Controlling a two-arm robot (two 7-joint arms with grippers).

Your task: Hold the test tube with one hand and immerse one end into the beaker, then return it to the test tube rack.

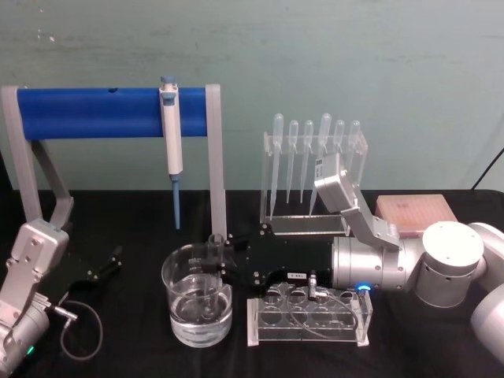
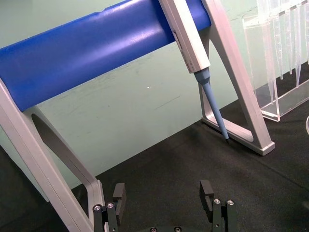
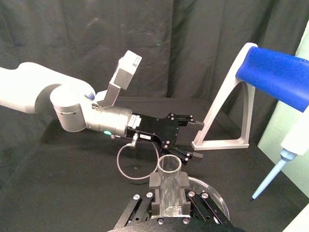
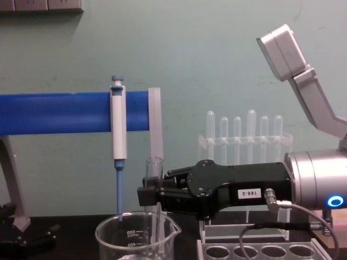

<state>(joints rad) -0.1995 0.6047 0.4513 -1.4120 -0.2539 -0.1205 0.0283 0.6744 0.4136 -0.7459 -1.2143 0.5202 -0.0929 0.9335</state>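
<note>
Right gripper point(image 4: 150, 196) tight around upright test tube point(image 4: 154, 168), lower end apparently inside beaker point(image 4: 116, 236); left gripper point(image 2: 163, 186) idle, jaws apart.

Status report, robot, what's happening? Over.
Black right gripper shut on clear glass test tube, lower end inside wide glass beaker. Left gripper open, parked left. Nothing in the way.

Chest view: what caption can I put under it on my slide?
The right hand holds the test tube upright, its lower end inside the beaker; the left hand rests open.
</note>
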